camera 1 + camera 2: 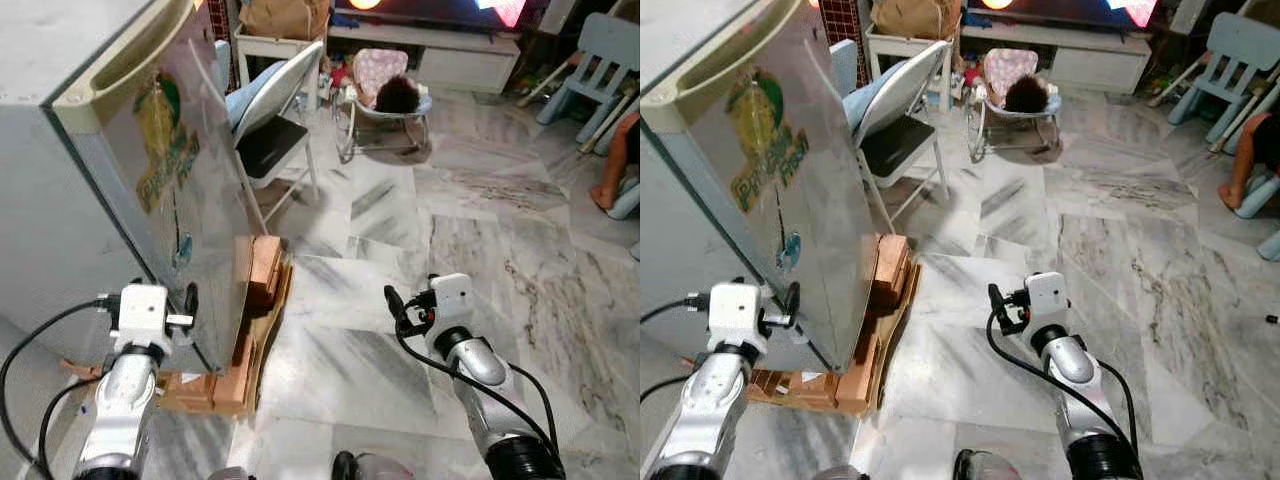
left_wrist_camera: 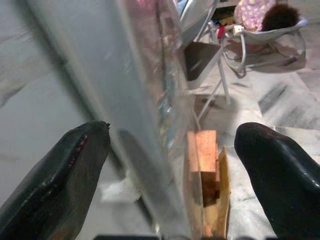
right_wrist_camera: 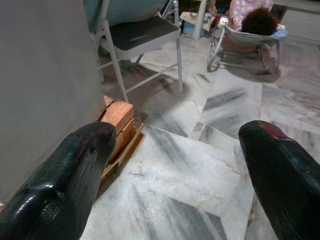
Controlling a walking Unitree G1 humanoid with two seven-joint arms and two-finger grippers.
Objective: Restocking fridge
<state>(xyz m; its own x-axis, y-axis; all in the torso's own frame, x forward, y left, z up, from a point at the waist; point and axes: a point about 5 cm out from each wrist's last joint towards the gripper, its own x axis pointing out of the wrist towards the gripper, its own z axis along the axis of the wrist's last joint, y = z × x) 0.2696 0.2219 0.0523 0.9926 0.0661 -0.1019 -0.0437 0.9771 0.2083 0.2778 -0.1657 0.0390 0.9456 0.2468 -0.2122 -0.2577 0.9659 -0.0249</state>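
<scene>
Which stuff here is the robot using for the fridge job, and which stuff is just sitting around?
For the job:
fridge door, its edge between the fingers of the open left gripper
right gripper, open, over the marble floor

Just around:
bricks and cardboard under the fridge
folding chair
baby bouncer
blue kid's chair

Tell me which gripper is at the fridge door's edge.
The left gripper: its open fingers straddle the fridge door edge. The right gripper hangs open over bare floor.
</scene>
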